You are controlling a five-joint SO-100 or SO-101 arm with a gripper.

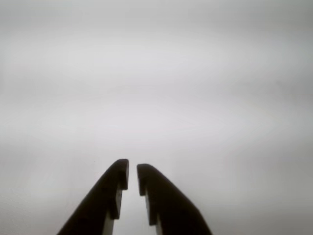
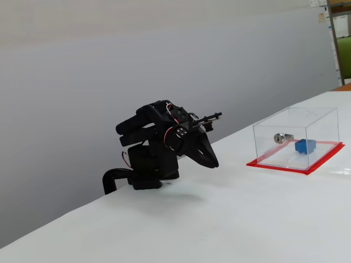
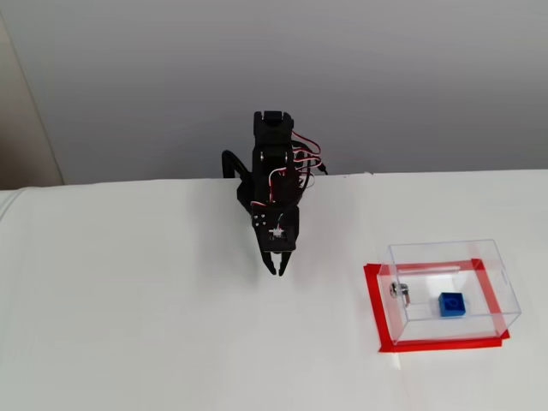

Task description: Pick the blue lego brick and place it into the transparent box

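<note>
The brick (image 3: 451, 304) sat inside the box (image 3: 484, 257); my gripper (image 3: 276, 269) was narrow and empty, so I'd simply rest.

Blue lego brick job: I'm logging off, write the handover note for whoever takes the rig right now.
Claw: empty, the jaws nearly closed with a thin gap showing in the wrist view; arm folded back near its base, pointing down at the bare white table.
Blue lego brick: inside the transparent box, resting on the floor within the red base, beside the silver lock. A fixed view from the side shows the same.
Done: brick is in the box, claw clear of it.
Left: nothing visible; confirm and end the episode.
</note>
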